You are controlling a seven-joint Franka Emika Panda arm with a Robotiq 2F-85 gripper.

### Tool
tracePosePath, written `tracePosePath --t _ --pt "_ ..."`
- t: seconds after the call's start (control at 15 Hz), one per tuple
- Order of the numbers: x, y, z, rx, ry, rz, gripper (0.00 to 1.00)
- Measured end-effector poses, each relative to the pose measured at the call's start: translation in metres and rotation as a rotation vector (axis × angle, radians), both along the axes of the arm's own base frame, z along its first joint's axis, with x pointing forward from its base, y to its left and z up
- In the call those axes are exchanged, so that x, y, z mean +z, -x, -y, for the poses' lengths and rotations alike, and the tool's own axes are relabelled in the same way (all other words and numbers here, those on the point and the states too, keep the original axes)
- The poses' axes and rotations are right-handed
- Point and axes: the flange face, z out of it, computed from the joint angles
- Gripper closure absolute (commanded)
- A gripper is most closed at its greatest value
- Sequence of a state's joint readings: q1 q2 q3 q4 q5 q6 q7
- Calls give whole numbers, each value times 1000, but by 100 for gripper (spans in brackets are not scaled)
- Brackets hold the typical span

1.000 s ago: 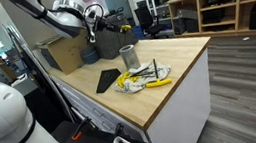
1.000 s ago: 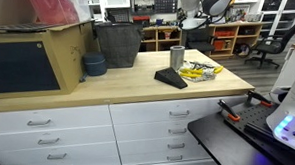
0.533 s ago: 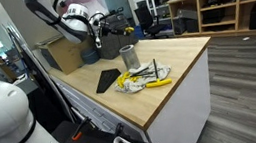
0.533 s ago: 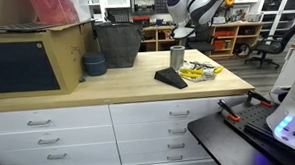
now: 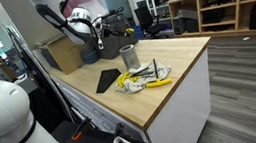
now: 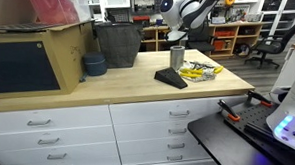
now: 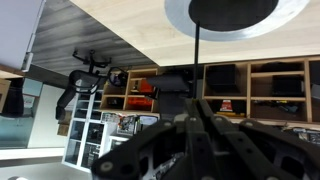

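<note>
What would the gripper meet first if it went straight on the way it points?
Likely the wooden counter: the gripper points slantwise down above the metal cup, and the thin dark rod it holds hangs down towards the cup's open mouth. Depth is unclear.

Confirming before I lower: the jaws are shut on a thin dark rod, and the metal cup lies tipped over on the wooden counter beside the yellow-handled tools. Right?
Not quite: the metal cup stands upright on the wooden counter, as both exterior views show. The rest holds: in the wrist view the jaws are shut on the thin dark rod, and the yellow-handled tools lie beside the cup.
</note>
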State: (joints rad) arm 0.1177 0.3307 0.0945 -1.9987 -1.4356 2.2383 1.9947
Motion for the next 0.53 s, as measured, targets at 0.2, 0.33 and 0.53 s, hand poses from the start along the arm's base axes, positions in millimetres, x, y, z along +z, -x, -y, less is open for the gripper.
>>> tracePosePath --t 0.2,0.33,0.53 --pt "1 -6 -10 8 -10 8 98" --pt "-1 -9 -15 15 -11 9 98" --pt "-13 -10 -21 25 -9 -7 98"
